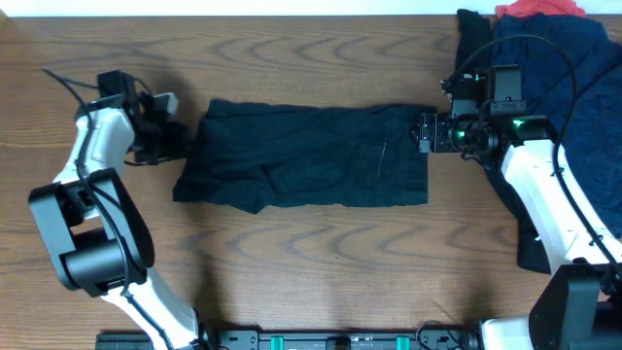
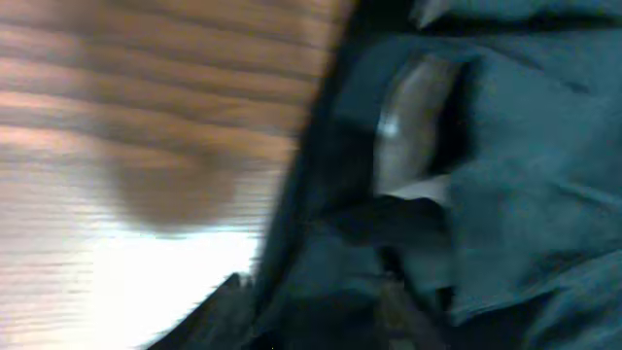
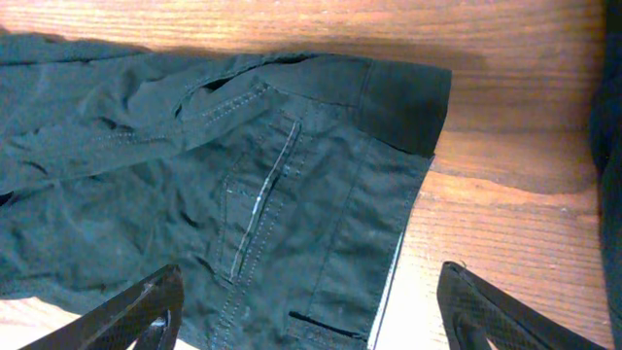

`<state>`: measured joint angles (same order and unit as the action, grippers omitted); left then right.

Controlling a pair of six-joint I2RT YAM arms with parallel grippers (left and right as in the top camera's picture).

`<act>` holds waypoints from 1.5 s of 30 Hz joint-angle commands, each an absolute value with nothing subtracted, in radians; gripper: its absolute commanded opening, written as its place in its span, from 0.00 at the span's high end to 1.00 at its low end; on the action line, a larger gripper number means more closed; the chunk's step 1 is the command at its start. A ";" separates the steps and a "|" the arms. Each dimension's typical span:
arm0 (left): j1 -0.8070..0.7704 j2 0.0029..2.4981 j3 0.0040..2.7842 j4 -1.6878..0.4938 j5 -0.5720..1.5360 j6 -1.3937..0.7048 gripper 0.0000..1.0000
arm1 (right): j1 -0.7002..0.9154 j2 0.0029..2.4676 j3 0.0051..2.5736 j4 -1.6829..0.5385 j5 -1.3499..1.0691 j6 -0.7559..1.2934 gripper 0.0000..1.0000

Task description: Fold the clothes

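1. Overhead: a pair of black shorts (image 1: pixel 306 156) lies spread flat across the middle of the wooden bench (image 1: pixel 311 262), its long side running left to right. The left end effector (image 1: pixel 178 143) sits at the shorts' left edge, right against the cloth; whether it is wide or narrow I cannot tell from here. The right end effector (image 1: pixel 425 132) is at the shorts' right edge. In the far right corner lies a pile of garments: navy blue cloth (image 1: pixel 573 87), a red piece (image 1: pixel 539 10) at the top and a black piece (image 1: pixel 473 39) on its left side
2. Left wrist: the picture is blurred. Bare bench fills the left half and dark fabric of the shorts fills the right, with a pale patch (image 2: pixel 413 126) showing inside a fold. The end effector's own tips cannot be made out, so I cannot tell how it stands or whether it grips the cloth
3. Right wrist: the two fingers (image 3: pixel 146 311) stand wide apart at the bottom edge, one over the shorts, the other over bare bench, gripping nothing. The shorts' edge runs between them. A stitched seam (image 3: pixel 262 204), a pocket slit (image 3: pixel 316 319) and a darker band (image 3: pixel 403 107) at the corner show plainly
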<state>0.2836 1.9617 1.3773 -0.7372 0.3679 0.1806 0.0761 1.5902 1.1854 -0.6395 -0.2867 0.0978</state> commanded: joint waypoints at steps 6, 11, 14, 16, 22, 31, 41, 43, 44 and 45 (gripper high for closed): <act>0.279 1.950 1.396 -0.740 0.466 0.157 0.81 | 0.082 1.596 1.196 -0.639 -0.281 0.089 0.19; 0.278 1.951 1.394 -0.763 0.559 0.259 0.90 | 0.082 1.596 1.196 -0.647 -0.281 0.093 0.20; 0.278 1.951 1.381 -0.761 0.627 0.347 0.93 | 0.083 1.596 1.196 -0.651 -0.289 0.109 0.24; 0.278 1.951 1.377 -0.758 0.699 0.397 0.94 | 0.087 1.596 1.196 -0.651 -0.289 0.112 0.25; 0.278 1.954 1.377 -0.750 0.785 0.464 0.94 | 0.107 1.596 1.196 -0.651 -0.289 0.112 0.32; 0.277 2.016 1.346 -0.743 0.752 0.463 0.94 | 0.132 1.596 1.195 -0.648 -0.283 0.119 0.38; 0.278 2.112 1.345 -0.710 0.743 0.450 0.94 | 0.081 1.679 1.195 -0.600 -0.313 0.140 0.14; 0.277 2.116 1.345 -0.706 0.710 0.431 0.94 | 0.067 1.720 1.195 -0.587 -0.347 0.129 0.12; 0.277 2.117 1.345 -0.703 0.691 0.420 0.94 | 0.059 1.739 1.195 -0.583 -0.358 0.129 0.12; 0.277 2.118 1.345 -0.701 0.667 0.404 0.94 | 0.050 1.764 1.195 -0.577 -0.373 0.124 0.11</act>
<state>0.2779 2.1048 1.3609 -0.7048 0.7250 0.4374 0.0750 1.7046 1.1854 -0.5827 -0.3111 0.1303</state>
